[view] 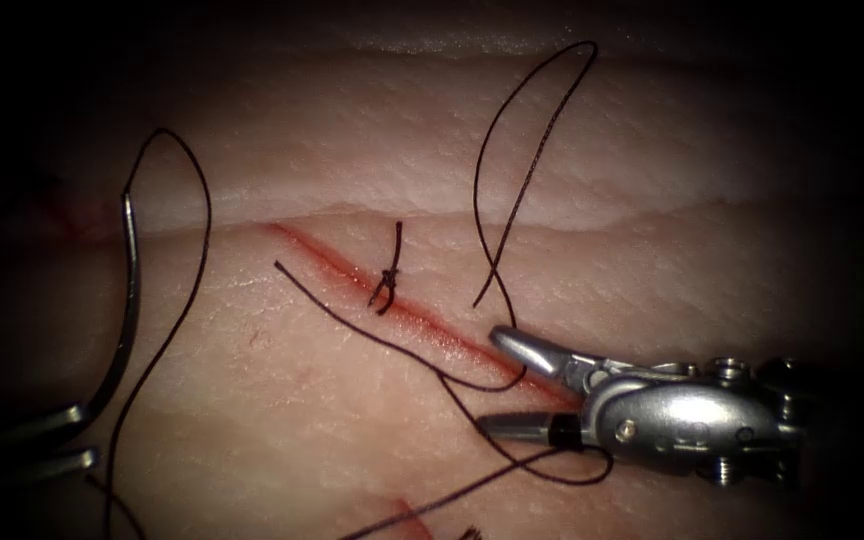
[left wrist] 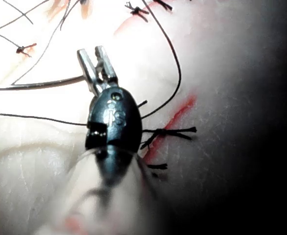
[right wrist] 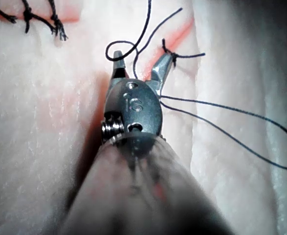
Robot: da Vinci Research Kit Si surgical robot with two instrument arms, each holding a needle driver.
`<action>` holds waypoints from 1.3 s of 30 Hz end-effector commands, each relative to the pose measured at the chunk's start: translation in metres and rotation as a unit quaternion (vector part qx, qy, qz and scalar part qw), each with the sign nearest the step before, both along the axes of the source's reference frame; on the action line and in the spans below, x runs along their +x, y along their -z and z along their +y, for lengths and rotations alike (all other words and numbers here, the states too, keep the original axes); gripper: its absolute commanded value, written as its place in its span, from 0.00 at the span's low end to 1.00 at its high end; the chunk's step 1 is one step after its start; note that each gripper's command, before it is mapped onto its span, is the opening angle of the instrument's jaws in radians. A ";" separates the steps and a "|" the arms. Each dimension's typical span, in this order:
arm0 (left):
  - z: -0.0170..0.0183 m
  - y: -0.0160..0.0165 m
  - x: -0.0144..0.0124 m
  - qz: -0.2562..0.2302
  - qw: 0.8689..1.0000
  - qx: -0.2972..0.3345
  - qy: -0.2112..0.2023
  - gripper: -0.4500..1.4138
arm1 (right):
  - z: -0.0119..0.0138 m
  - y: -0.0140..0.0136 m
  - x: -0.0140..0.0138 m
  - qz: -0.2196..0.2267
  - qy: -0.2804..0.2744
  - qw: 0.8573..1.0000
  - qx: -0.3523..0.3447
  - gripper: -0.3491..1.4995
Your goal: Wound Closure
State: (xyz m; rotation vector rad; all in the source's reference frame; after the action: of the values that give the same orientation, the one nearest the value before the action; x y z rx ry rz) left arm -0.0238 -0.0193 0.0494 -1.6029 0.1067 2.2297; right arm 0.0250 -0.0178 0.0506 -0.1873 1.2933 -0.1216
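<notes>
My left tool sits far to the left of the cut, jaws shut on the curved needle. It grips the lower part of the curve, and the needle is free of the tissue. The needle's upper end carries the dark thread. The same grip shows in the left wrist view: tool, needle. My right tool lies over the lower end of the cut with open jaws, thread passing between them, held by neither. The right wrist view also has this tool open.
One tied stitch with short cut ends crosses the cut above my right tool. A long loop of thread lies on the tissue beyond it. Another red cut marks the tissue near the front. Older knots lie further off.
</notes>
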 end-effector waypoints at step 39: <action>-0.0002 -0.0006 -0.0006 0.000 1.000 0.000 0.000 0.00 | -0.0129 0.0189 0.0133 0.076 0.178 0.981 0.013 0.01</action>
State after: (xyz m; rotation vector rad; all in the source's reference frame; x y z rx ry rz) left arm -0.0239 -0.0194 0.0495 -1.6021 0.1082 2.2300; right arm 0.0373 -0.0309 0.0315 0.0514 1.4565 -0.3862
